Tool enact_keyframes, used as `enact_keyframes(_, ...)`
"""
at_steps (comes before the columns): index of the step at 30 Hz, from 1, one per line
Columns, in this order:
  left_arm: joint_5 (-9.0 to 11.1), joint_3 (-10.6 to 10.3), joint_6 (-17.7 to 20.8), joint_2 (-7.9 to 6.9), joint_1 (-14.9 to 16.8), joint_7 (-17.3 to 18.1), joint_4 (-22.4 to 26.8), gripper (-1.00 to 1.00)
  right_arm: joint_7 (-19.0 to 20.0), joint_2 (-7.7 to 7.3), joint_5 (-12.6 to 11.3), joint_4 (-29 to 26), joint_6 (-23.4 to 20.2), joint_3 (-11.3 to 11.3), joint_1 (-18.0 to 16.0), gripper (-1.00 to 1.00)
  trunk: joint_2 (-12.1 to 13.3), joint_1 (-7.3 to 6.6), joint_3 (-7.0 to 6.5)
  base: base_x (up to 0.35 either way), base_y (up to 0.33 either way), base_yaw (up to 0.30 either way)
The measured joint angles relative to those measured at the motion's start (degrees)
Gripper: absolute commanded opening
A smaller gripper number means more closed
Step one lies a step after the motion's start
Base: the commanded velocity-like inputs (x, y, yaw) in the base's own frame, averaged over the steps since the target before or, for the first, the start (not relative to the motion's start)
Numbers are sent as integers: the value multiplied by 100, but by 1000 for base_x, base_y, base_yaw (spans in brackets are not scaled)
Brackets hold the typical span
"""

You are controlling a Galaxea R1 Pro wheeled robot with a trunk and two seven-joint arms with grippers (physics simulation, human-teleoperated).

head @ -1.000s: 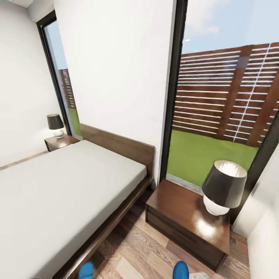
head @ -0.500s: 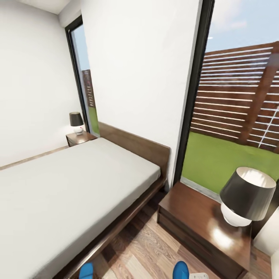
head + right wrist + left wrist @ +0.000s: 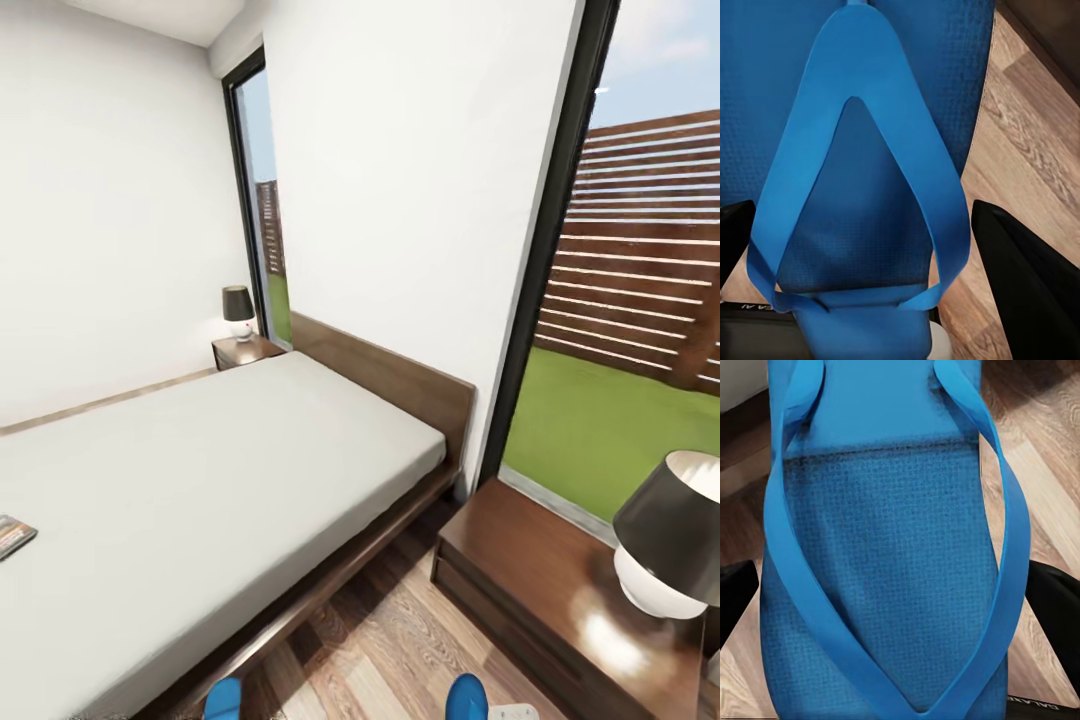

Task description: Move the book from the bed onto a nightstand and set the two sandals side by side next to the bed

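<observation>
Book [image 3: 14,535]: lay flat on the mattress at the head view's far left edge, partly cut off by the frame, well to the left of and beyond the left end effector.
Bed [image 3: 220,500]: pale grey mattress in a dark brown frame with headboard; it ran from beside the left end effector away toward the white wall.
Far nightstand [image 3: 246,351]: stood at the far side of the bed's head, against the wall, well apart from both end effectors; a small dark-shaded lamp [image 3: 238,310] stood on its top.
Left sandal [image 3: 889,562]: bright blue; the left wrist view showed its sole and thong straps between the two dark fingers. In the head view its tip [image 3: 222,698] appeared at the bottom edge, just beside the bed frame.
Left end effector [image 3: 896,600]: one dark finger [image 3: 736,596] showed on each side of the sandal; whether they were clamped on it could not be told.
Floor [image 3: 390,640]: light brown planks, visible beneath and between both sandals.
Right sandal [image 3: 862,150]: bright blue, strap side toward the right wrist camera; its tip [image 3: 466,697] showed at the head view's bottom edge, well apart from the left one.
Right end effector [image 3: 881,270]: dark fingers [image 3: 1035,277] flanked the sandal; grip state could not be told.
Near nightstand [image 3: 540,580]: dark glossy worktop ahead and to the right of the right end effector, below the tall window [image 3: 640,300]; a large dark-shaded lamp [image 3: 665,550] stood on it.
</observation>
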State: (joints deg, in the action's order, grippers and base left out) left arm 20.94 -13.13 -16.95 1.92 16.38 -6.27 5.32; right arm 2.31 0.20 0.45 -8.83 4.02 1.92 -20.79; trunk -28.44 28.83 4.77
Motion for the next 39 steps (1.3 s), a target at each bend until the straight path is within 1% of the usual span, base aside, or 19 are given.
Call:
enact_keyframes(18,0,0,1,0,0,2,1,-100,-1,0,-1,0,0,1,-1,-100,0,0,0,0,0,194)
enact_keyframes(39,0,0,0,0,0,4,0,-100,0,0,-2,8,1,-2,0,-100,0,0,0,0,0,242)
